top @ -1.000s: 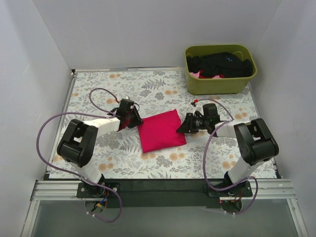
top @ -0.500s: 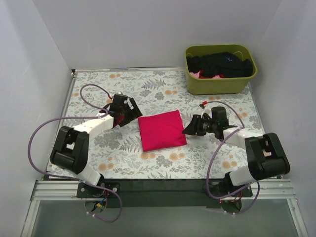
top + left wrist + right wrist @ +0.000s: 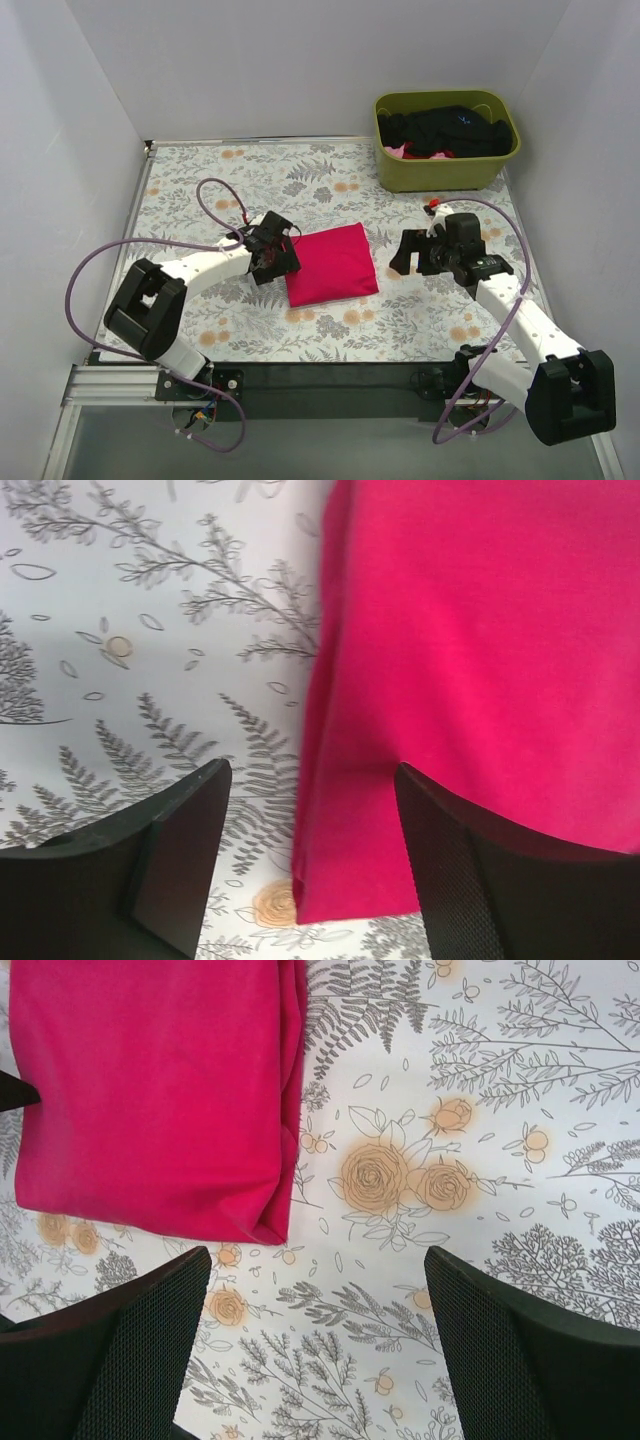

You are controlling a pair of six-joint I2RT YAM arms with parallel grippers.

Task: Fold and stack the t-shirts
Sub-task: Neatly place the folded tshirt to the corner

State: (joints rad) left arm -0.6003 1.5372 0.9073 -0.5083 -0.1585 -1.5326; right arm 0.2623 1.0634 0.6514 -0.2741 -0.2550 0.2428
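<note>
The crimson-red t-shirt (image 3: 332, 263) lies folded into a small rectangle in the middle of the floral table; it also shows in the left wrist view (image 3: 480, 660) and the right wrist view (image 3: 150, 1090). My left gripper (image 3: 277, 259) is open, its jaws straddling the shirt's left edge near the front corner (image 3: 312, 810). My right gripper (image 3: 408, 251) is open and empty above bare table, just right of the shirt (image 3: 315, 1300). Black t-shirts (image 3: 445, 130) lie in the green bin.
A green bin (image 3: 444, 171) stands at the back right corner and also holds a bit of pink cloth. White walls close in the table on three sides. The table has a floral cloth (image 3: 200, 180).
My left gripper has moved forward along the shirt's left edge. My right gripper has drawn away to the right of the shirt and lifted, its arm stretched out.
</note>
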